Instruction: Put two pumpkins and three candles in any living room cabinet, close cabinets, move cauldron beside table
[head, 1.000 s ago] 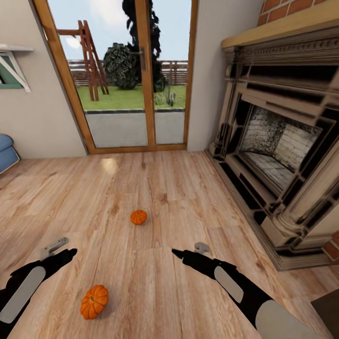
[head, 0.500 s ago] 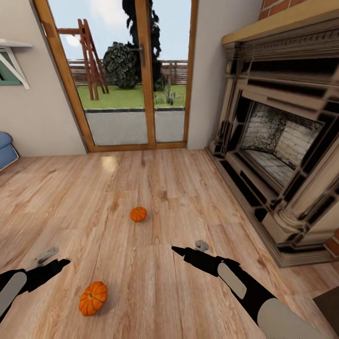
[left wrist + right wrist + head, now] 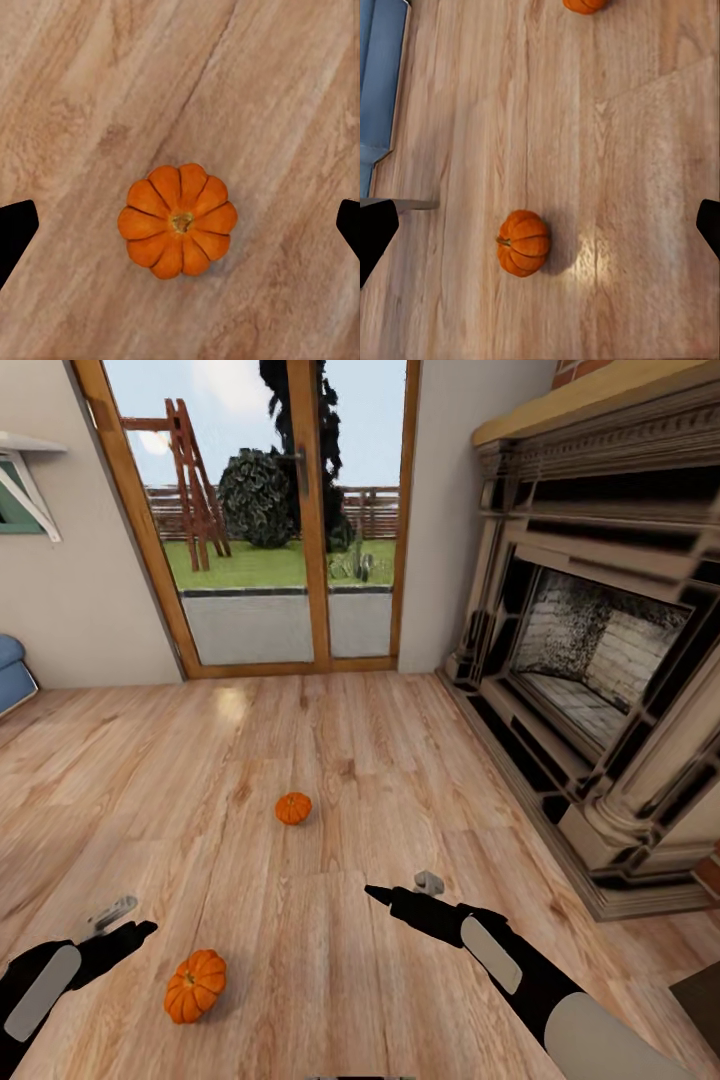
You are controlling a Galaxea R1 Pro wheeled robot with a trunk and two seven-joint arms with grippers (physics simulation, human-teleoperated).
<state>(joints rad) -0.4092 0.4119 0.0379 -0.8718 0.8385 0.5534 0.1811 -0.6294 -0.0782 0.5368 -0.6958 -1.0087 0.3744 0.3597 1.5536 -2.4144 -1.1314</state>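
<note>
Near pumpkin point(image 3: 195, 986) upright on wooden floor point(image 3: 330, 920), stem up, just beside left gripper point(image 3: 115, 913); left wrist view: pumpkin centred between spread fingers, gripper empty. Right gripper point(image 3: 425, 882) well apart, fingers spread too, holding nothing. Second pumpkin point(image 3: 293, 808) farther ahead, toward glass doors point(image 3: 270, 520). Fireplace point(image 3: 600, 660) at right

We see bare plank floor point(image 3: 380, 760) all around both small orange ribbed pumpkins point(image 3: 195, 985) point(image 3: 293, 808); the carved stone fireplace point(image 3: 600, 660) walls our right.
</note>
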